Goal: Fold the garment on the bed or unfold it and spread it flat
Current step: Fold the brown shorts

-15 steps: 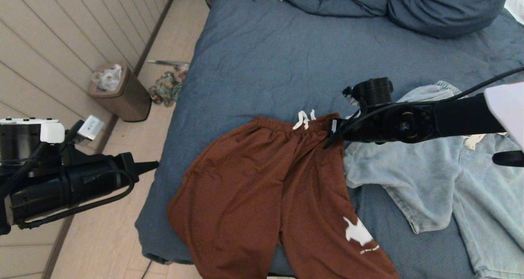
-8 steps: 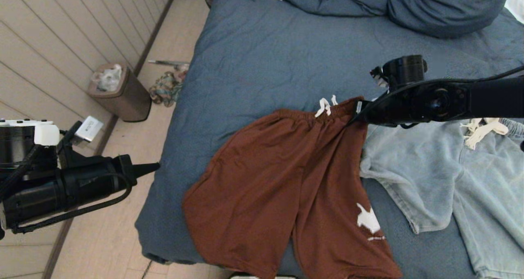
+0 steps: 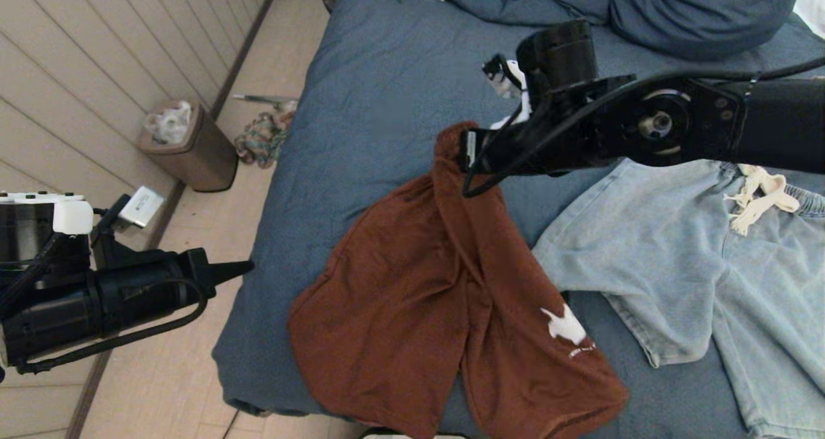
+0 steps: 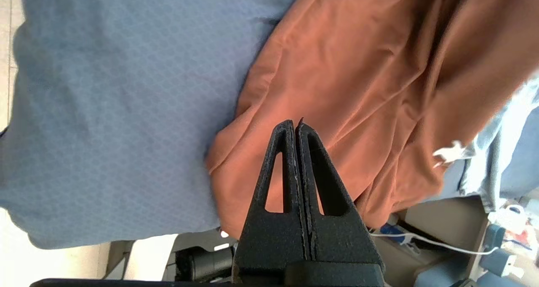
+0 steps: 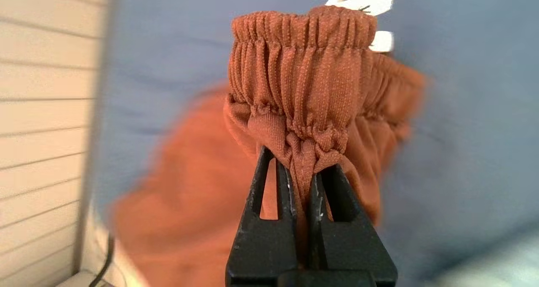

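I have the right hand (image 3: 465,152) pinched tight on the gathered waistband of the rust shorts (image 3: 445,297), lifted above the bed (image 3: 387,104); their legs trail down to its near edge. Pale blue shorts (image 3: 696,258) lie flat at right. Left hand (image 3: 242,268) shut, empty, off the bed's left side.
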